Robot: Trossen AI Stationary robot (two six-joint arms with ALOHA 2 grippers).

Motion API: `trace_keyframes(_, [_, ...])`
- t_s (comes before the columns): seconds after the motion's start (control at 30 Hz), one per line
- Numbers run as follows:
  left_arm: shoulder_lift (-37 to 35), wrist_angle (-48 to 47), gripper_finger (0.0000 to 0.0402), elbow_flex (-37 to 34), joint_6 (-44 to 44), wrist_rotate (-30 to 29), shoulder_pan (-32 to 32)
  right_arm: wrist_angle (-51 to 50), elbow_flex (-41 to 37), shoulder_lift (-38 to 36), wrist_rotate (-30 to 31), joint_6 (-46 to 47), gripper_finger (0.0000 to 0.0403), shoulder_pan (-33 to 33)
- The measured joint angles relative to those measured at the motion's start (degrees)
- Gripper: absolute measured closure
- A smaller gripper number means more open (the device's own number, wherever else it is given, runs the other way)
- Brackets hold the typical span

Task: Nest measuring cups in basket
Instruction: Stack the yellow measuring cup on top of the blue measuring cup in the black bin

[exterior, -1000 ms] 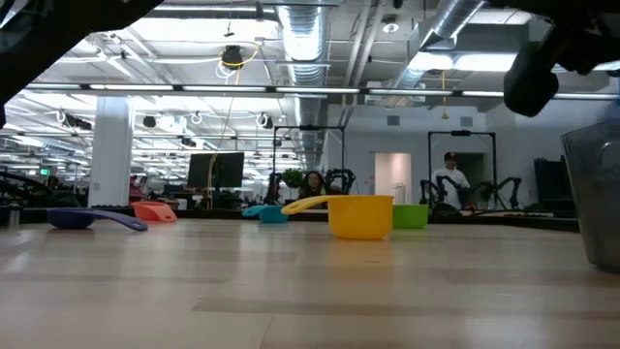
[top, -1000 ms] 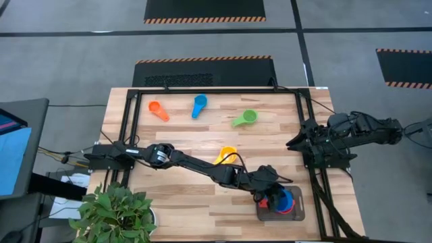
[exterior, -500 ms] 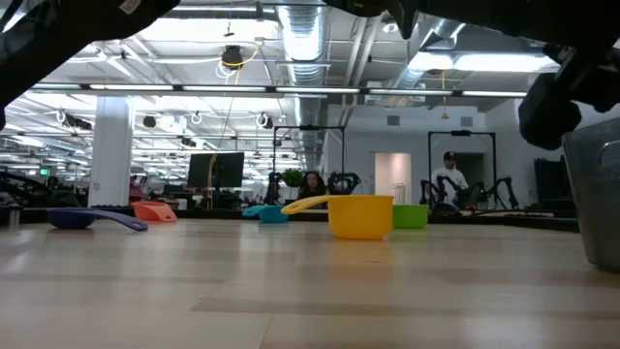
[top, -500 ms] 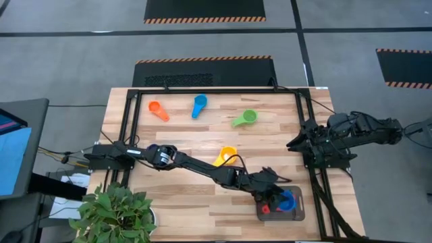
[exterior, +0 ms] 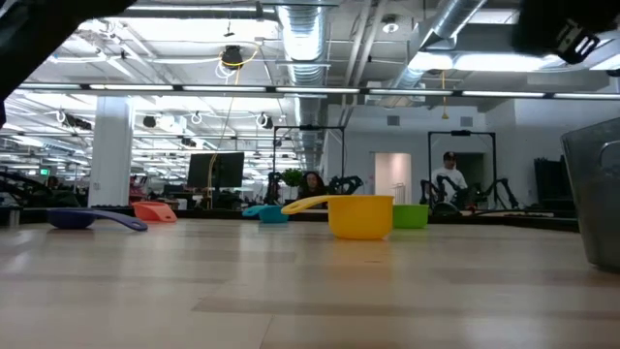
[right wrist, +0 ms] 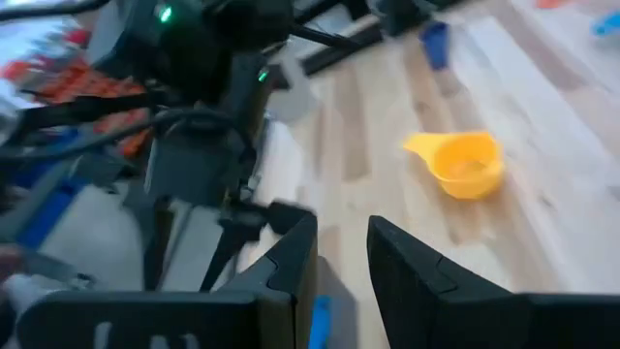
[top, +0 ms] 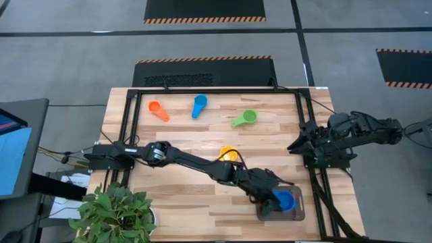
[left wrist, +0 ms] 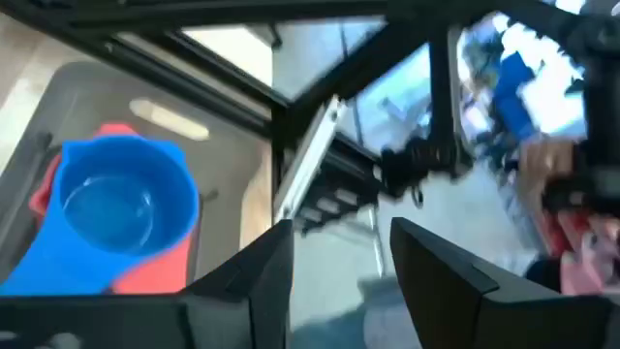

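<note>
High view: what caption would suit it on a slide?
Left gripper over the basket holding a blue cup; five cups wait on the table.

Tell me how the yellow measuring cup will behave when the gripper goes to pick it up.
The yellow measuring cup sits upright on a flat base, so it probably won't roll. It looks like thin moulded plastic, likely light and stiff, and may slide on the smooth wooden table if nudged. Its long handle juts to one side, so it could tilt in a rim grasp.
</note>
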Motion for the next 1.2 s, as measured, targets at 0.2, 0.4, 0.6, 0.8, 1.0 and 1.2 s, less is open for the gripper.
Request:
trace_keyframes(0.2, [-5.1,-28.8,0.0272,-0.1,8.4,-5.3,0.3,4.2,0.0,0.0,0.6,-2.6,0.0285,0.0])
trace_keyframes(0.4, [-8.8,-53.8,0.0278,-0.1,14.7,-23.5,2.0,7.7,0.0,0.9,1.0,-2.7,0.0285,0.0])
trace_keyframes(0.6, [-9.3,-60.8,0.0278,-1.6,28.5,-28.6,6.1,7.4,0.0,2.3,5.1,-2.5,0.0285,0.0])
trace_keyframes(0.8, [-9.2,-59.6,0.0278,-7.0,37.7,-18.1,11.7,7.7,0.0,3.8,11.4,2.3,0.0285,0.0])
trace_keyframes(1.0, [-9.1,-57.8,0.0278,-10.3,41.6,-11.6,14.7,7.5,0.0,5.8,15.7,5.0,0.0285,0.0])
trace_keyframes(1.2, [-9.1,-51.1,0.0278,-12.9,41.1,-10.9,14.3,7.5,0.0,8.0,17.5,5.0,0.0285,-0.1])
